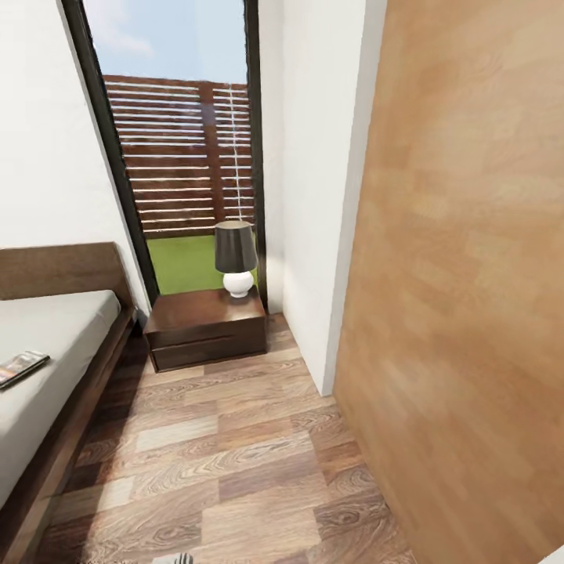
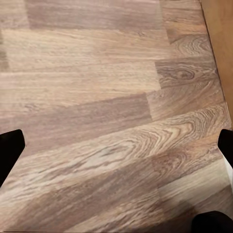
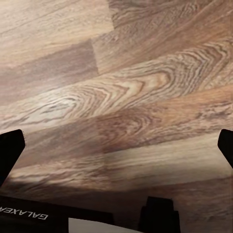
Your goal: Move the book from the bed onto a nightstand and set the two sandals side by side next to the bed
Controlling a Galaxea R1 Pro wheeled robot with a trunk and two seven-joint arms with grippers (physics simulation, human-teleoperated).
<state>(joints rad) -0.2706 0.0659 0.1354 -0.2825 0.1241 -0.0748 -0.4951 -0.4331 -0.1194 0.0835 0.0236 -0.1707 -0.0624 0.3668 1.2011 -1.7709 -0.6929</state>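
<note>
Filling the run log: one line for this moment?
book on bed | nightstand ahead, lamp on it | both grippers open over floor

A narrow strip of wood-plank floor (image 1: 235,462) runs between the bed and a white wall (image 1: 313,196) toward a tall black-framed window (image 1: 176,149), where a slatted brown fence (image 1: 184,157), a patch of grass (image 1: 184,262) and blue sky show in daylight. A table lamp (image 1: 235,257) with a dark shade and round white base stands before the glass. A pale wooden panel (image 1: 470,274) rises close along the right side
</note>
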